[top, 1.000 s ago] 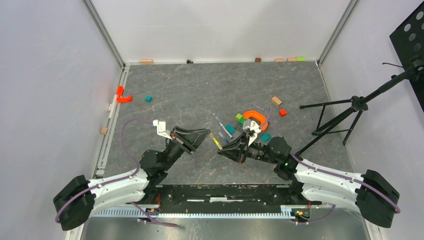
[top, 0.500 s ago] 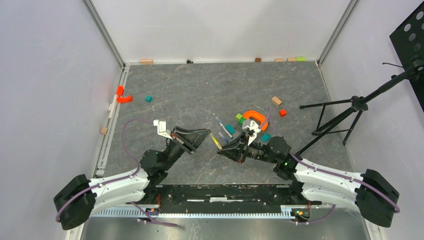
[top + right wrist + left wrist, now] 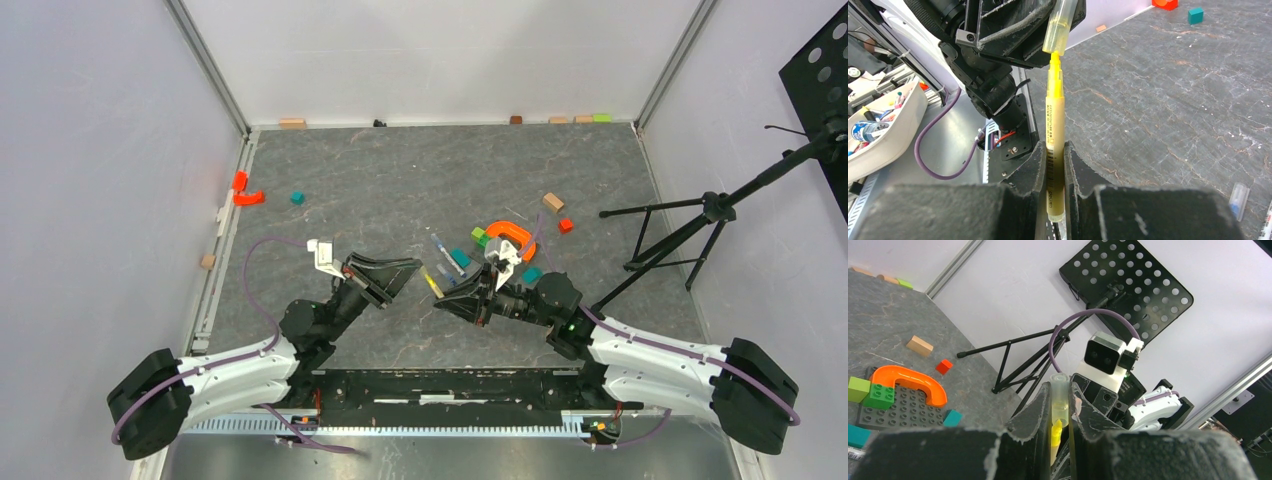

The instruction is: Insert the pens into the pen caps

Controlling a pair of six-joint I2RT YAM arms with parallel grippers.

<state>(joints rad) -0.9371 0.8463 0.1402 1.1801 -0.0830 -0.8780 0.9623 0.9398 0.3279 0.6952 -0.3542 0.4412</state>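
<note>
My right gripper (image 3: 1053, 150) is shut on the barrel of a yellow pen (image 3: 1055, 130), which points away from it toward the left arm. My left gripper (image 3: 1060, 390) is shut on a translucent yellowish pen cap (image 3: 1059, 399). The pen's bright yellow tip (image 3: 1055, 432) sits right at the cap's mouth, in line with it; in the right wrist view the cap (image 3: 1060, 25) hangs just above the tip. From above, the two grippers (image 3: 412, 268) (image 3: 442, 298) face each other over the table with the pen (image 3: 432, 285) between them. A white pen with blue ends (image 3: 440, 246) lies on the table behind, and a small bluish cap (image 3: 1238, 194) lies near it.
An orange arch (image 3: 510, 234) rests on a dark studded baseplate (image 3: 903, 407) with green and teal blocks beside it. A black tripod stand (image 3: 690, 235) reaches in from the right. Small blocks lie scattered along the back and left. A white tray (image 3: 883, 135) sits off the table's near edge.
</note>
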